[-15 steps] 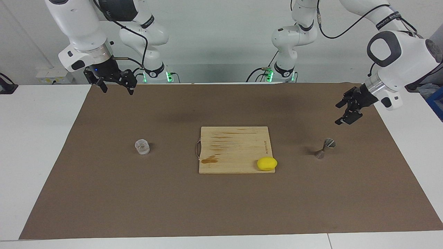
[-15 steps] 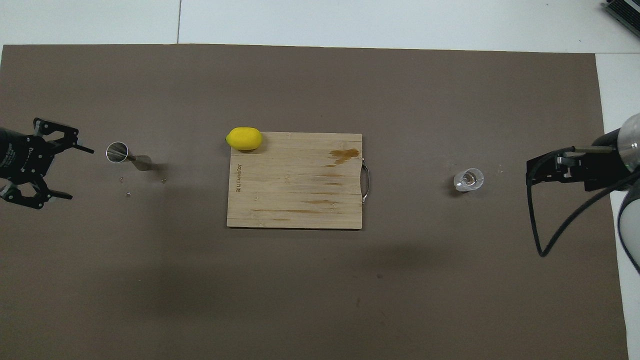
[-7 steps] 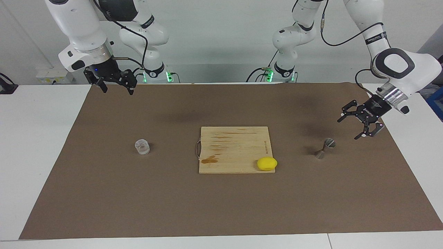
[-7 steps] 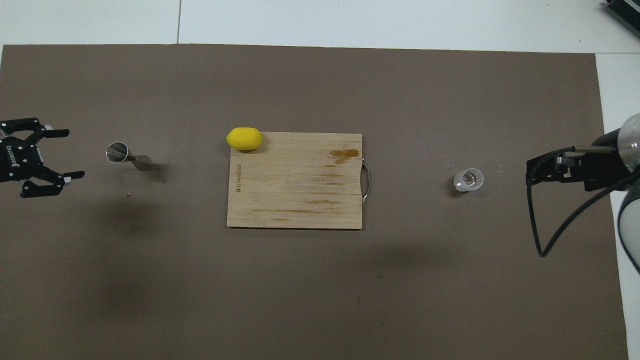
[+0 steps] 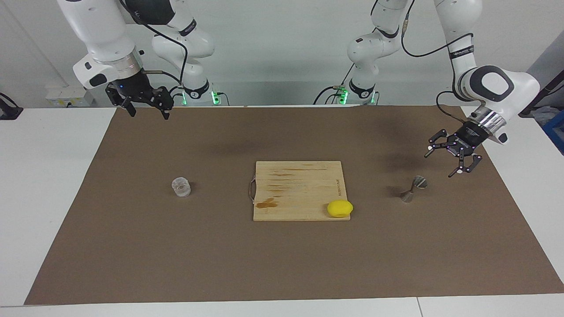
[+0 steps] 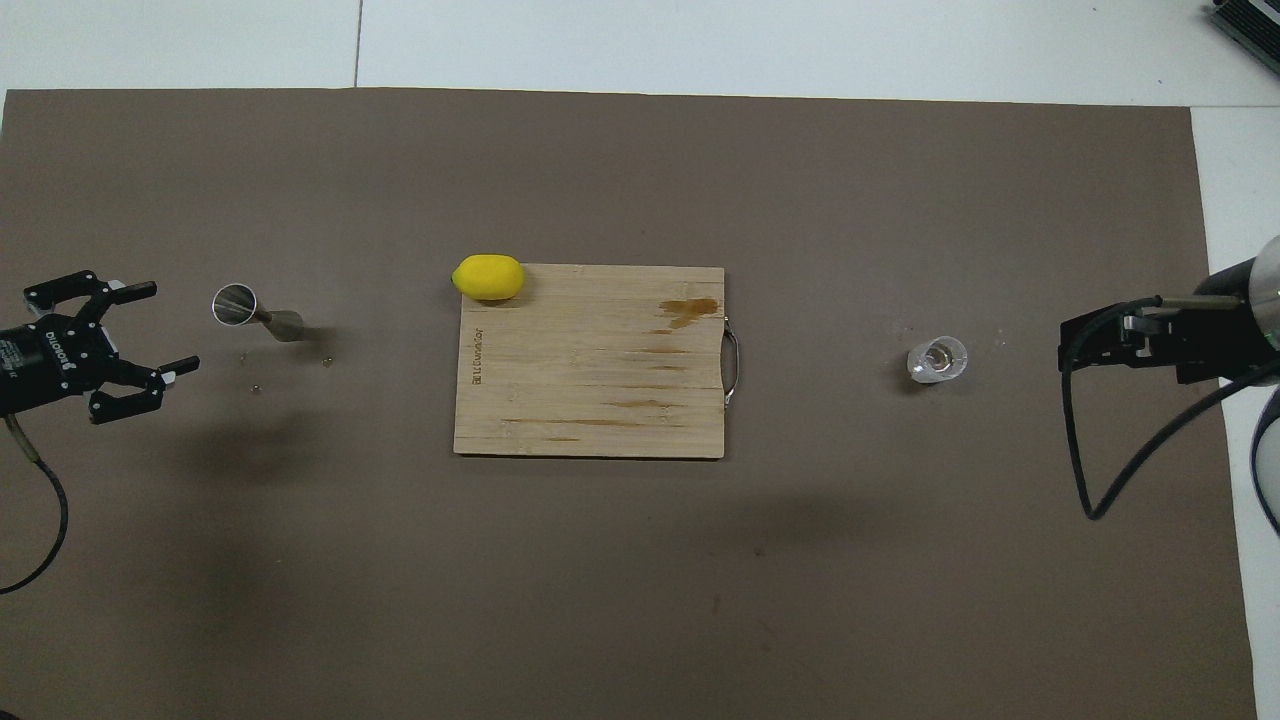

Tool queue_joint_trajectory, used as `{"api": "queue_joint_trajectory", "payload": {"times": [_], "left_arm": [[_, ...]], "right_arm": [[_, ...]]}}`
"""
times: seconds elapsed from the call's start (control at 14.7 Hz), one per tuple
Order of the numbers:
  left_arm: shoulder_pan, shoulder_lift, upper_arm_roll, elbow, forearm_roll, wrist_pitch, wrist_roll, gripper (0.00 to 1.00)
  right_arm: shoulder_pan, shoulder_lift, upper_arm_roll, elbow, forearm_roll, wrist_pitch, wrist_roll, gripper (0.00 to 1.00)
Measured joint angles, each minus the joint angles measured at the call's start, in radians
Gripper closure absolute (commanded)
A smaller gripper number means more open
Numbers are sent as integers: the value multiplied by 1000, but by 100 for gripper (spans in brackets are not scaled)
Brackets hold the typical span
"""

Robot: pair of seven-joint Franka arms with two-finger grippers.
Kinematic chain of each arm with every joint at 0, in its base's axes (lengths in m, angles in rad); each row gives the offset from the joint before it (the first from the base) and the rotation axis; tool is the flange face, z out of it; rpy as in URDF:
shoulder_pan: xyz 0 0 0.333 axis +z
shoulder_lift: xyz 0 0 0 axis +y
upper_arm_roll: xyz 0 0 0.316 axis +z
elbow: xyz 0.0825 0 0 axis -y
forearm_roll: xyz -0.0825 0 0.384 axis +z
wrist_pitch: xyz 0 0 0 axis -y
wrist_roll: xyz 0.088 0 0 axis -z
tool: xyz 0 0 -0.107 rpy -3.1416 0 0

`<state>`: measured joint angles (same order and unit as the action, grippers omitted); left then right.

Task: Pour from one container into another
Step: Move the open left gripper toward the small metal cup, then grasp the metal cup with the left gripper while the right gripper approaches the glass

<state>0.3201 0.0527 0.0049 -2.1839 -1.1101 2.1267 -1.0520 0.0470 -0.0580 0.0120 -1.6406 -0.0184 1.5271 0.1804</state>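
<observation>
The steel hourglass jigger (image 5: 413,189) stands upright on the brown mat toward the left arm's end; it also shows in the overhead view (image 6: 253,313). The clear glass tumbler (image 5: 181,186) stands on the mat toward the right arm's end and shows in the overhead view too (image 6: 937,360). My left gripper (image 5: 440,164) is open and empty, well above the mat just beside the jigger and apart from it; the overhead view shows it as well (image 6: 171,327). My right gripper (image 5: 150,115) is open and empty, raised over the mat's edge by the robots.
A wooden cutting board (image 5: 299,180) with a metal handle lies mid-table between the two containers. A yellow lemon (image 5: 339,208) sits on its corner toward the jigger. A few small specks (image 6: 255,387) lie on the mat by the jigger.
My left gripper has come down, turned, and moved in beside the jigger. The right gripper has barely moved. The jigger, tumbler, board and lemon have not moved.
</observation>
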Motion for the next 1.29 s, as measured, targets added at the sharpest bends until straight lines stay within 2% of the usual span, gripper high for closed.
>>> {"api": "queue_joint_trajectory", "payload": {"times": [0.61,1.02,1.29], "left_arm": [[-5,0,-10,-142,-310,83,219,0],[-51,3,-14,-160,-453,132,255,0],[-56,18,-15,-166,-536,140,310,0]], "right_arm": [[1,7,-2,-4,0,22,65,8],[3,64,1,-5,1,116,152,8],[-1,70,0,-2,34,139,230,10]]}}
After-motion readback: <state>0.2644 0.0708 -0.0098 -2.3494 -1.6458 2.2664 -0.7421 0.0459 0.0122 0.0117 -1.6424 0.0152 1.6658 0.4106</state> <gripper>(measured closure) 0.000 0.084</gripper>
